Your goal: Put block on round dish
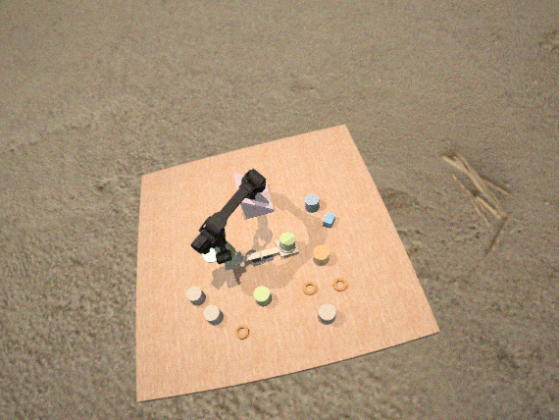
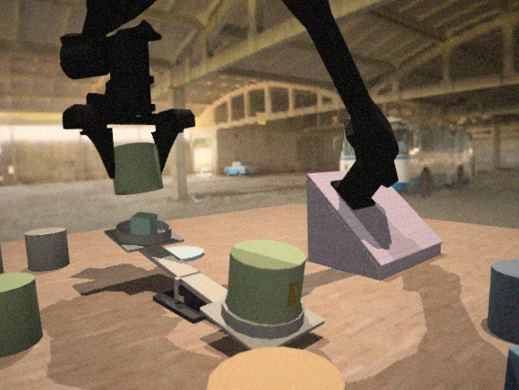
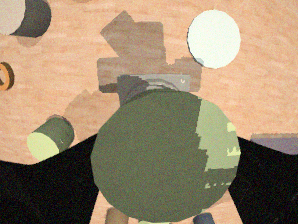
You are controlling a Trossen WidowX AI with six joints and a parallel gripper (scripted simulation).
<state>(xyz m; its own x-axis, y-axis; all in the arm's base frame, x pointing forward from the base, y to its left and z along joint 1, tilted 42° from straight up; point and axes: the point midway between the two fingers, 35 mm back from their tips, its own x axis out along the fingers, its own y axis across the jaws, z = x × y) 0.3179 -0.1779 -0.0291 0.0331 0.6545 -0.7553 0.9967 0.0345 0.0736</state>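
Observation:
My gripper [image 2: 137,175] is shut on a green cup [image 2: 137,169] [image 3: 155,160], held in the air above the far end of the balance [image 2: 209,289] [image 1: 260,255]. The block [image 2: 143,223], teal in shadow, sits uncovered in the ring holder on that far end. The other green cup [image 2: 265,287] [image 1: 287,241] stands upright on the near end, which is tipped lower. The round dish [image 2: 186,252] [image 3: 214,39] [image 1: 209,255] is pale and flat, beside the far end of the balance, with nothing on it. In the wrist view the held cup hides most of the balance and the block.
A pink wedge [image 2: 364,228] [image 3: 275,144] stands by the arm's base. Another green cylinder [image 1: 262,295] [image 3: 50,139], an orange cylinder [image 1: 321,254], a blue-grey cylinder [image 1: 312,202], a blue cube [image 1: 329,220], several beige cylinders [image 1: 327,313] and orange rings [image 1: 305,288] lie around.

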